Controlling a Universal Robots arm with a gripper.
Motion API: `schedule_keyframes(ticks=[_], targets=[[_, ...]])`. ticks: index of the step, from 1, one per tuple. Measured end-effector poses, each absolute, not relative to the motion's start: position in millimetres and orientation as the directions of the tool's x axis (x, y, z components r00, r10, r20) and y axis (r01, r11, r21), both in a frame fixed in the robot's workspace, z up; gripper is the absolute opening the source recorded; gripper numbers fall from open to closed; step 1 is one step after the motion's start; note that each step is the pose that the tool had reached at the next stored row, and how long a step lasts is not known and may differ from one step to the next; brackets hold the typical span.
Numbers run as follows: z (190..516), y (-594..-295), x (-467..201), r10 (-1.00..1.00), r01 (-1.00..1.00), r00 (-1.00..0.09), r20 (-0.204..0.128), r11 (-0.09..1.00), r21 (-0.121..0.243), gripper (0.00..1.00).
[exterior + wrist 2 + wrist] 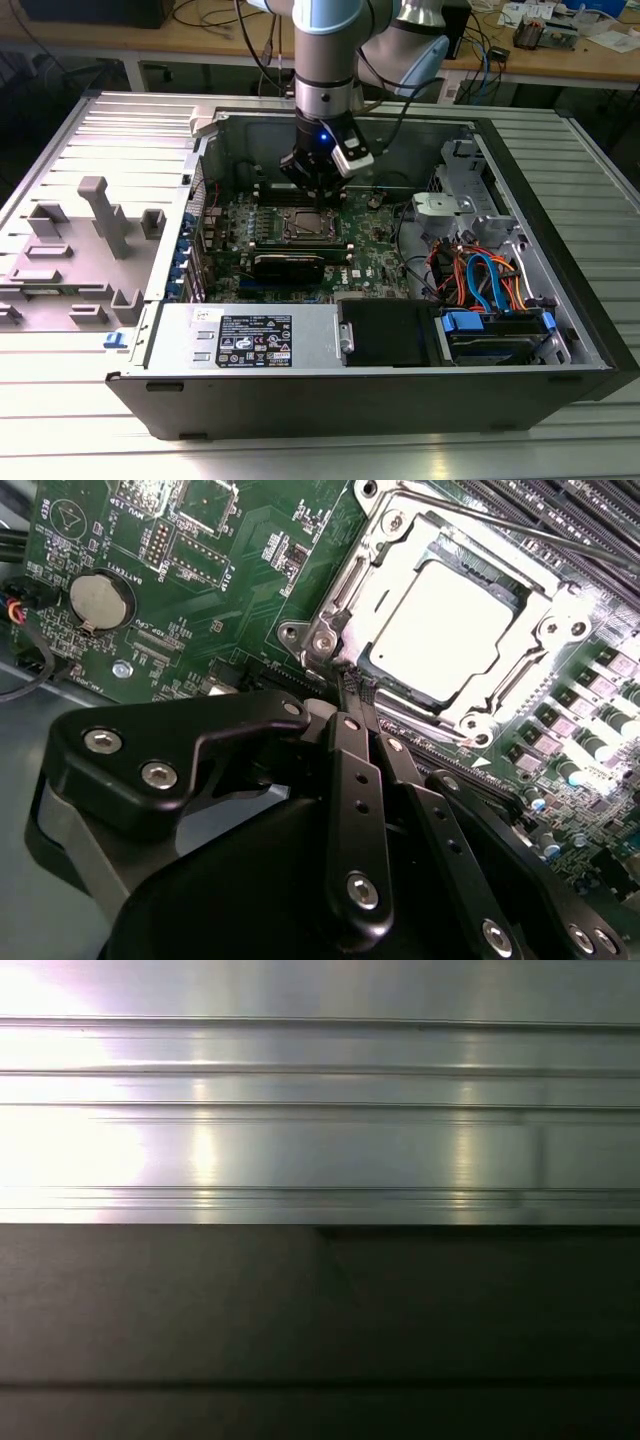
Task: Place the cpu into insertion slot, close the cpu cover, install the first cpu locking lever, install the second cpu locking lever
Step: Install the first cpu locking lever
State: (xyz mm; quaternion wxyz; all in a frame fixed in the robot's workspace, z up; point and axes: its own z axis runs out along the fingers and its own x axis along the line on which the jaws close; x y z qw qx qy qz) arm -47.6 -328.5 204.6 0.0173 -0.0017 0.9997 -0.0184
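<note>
The end effector (352,685) stands low over the motherboard (220,570), its two black fingers (345,740) drawn together to a narrow tip with no gap showing between them. The tip meets the near corner of the socket assembly, where a thin wire lever (400,720) runs along the socket's edge; whether the fingers pinch that lever or only press against it cannot be told from the second wrist view.

Just beyond the tip, the cpu (445,620) lies flat in the insertion slot (340,590), its dull silver top squarely framed. The cpu cover (555,605) lies down over it, the chip showing through the cut-out. In the exterior view the end effector (318,190) hangs at about 12 o'clock of the socket (303,225), inside the open computer case (400,400) (which rests on a ribbed aluminium tabletop (60,410)).

Judgement: placing the chip and closing the cover appear done; the step in hand is a locking lever, most likely the first. The next move calls for a firm downward and sideways press that carries the lever under its retaining hook, without the tip sliding off onto the board.

A coin cell battery (101,600) sits well apart, at about 9 o'clock of the socket in the second wrist view.
</note>
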Motion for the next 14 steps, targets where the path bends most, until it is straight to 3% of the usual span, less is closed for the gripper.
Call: schedule_keyframes(ticks=[14], targets=[[204.1,-328.6,-46.9,-0.004,-0.003,-0.999,-0.035,0.999,-0.036,0.11]])
